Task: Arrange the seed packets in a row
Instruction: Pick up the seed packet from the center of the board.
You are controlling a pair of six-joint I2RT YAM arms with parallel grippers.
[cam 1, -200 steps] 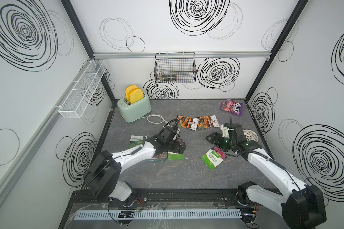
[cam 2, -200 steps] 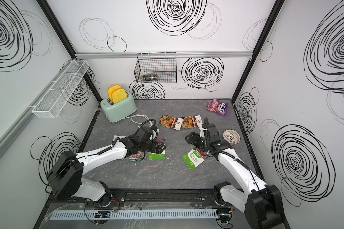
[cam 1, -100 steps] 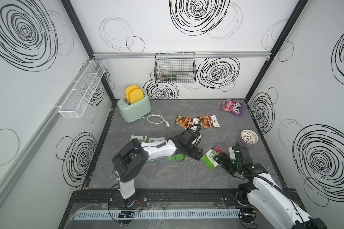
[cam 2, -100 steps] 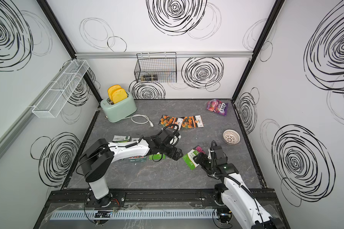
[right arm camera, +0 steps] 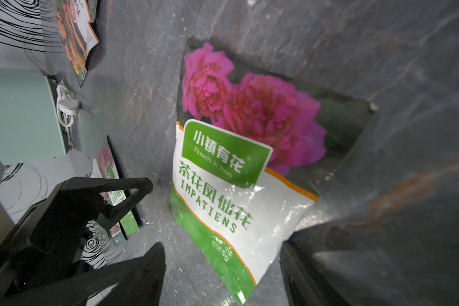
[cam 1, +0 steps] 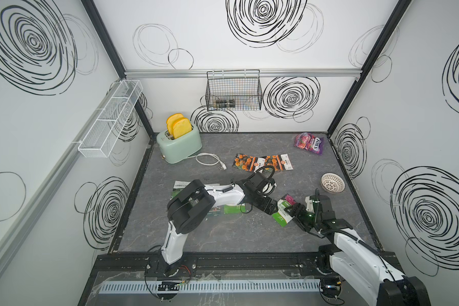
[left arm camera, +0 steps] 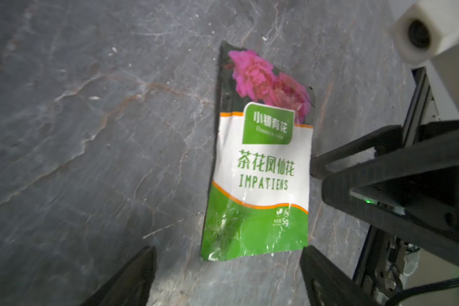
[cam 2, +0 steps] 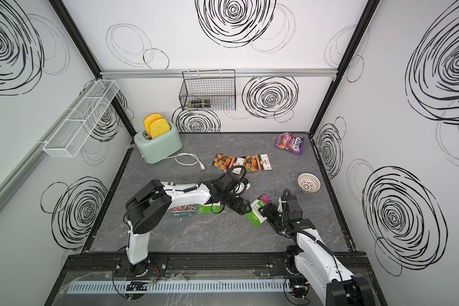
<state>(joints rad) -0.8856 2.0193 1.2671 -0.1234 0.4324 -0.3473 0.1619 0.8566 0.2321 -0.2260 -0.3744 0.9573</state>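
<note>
A green-white "IMPATIENS" seed packet (cam 1: 283, 212) (cam 2: 257, 215) (left arm camera: 260, 172) (right arm camera: 236, 185) lies flat at the front right. My left gripper (cam 1: 267, 207) (left arm camera: 227, 265) is open just short of its green end. My right gripper (cam 1: 295, 212) (right arm camera: 221, 254) is open at the packet's other side, with a green corner lying between its fingers. Two orange marigold packets (cam 1: 245, 163) (cam 1: 279, 161) lie at the back. A second IMPATIENS packet (cam 1: 232, 208) and a pink flower-field packet (cam 2: 184, 211) peek out from under my left arm. A dark green packet (cam 1: 179, 185) is partly hidden behind it.
A mint toaster (cam 1: 179, 144) with its white cable (cam 1: 210, 160) stands back left. A purple candy bag (cam 1: 309, 143) lies back right, a white bowl (cam 1: 333, 182) by the right wall. A wire basket (cam 1: 233, 92) and a white shelf (cam 1: 109, 119) hang on the walls.
My left arm has swung right across the table to the IMPATIENS packet. My right arm has drawn back toward the front and brought its gripper down at that packet's near side.
</note>
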